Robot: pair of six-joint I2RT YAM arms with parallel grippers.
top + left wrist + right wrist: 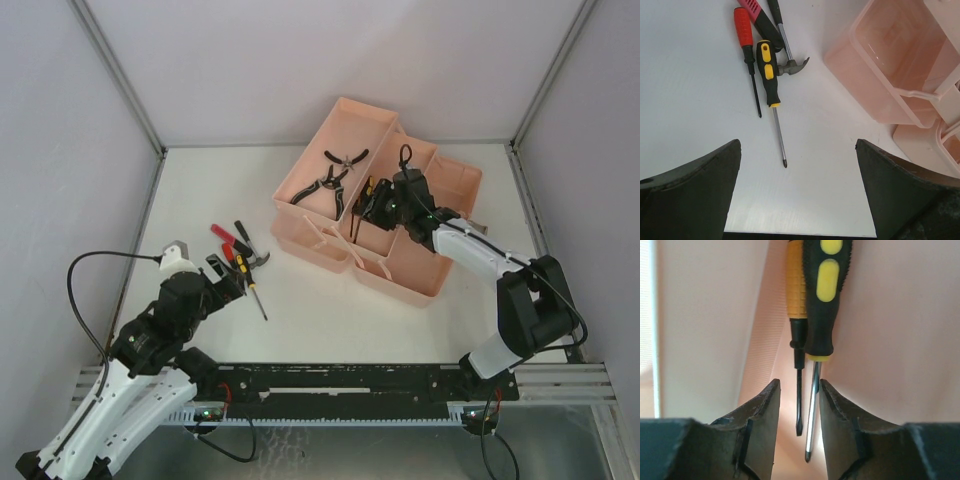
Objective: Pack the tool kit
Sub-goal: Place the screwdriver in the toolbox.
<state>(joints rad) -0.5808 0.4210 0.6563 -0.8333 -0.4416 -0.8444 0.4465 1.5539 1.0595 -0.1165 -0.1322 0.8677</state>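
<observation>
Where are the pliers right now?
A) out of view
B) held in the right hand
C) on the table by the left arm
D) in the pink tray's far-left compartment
D: the pliers lie in the leftmost compartment of the pink tray, while the right hand is in the next compartment with two screwdrivers between its fingers.

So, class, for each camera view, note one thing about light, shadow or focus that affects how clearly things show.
Top external: soft, even light, faint shadows, the pliers crisp. Left wrist: the left hand has dark, soft-edged fingers; the table is nearly blown out. Right wrist: the right hand blurs near the lens; the tray walls glow, washed out.
</observation>
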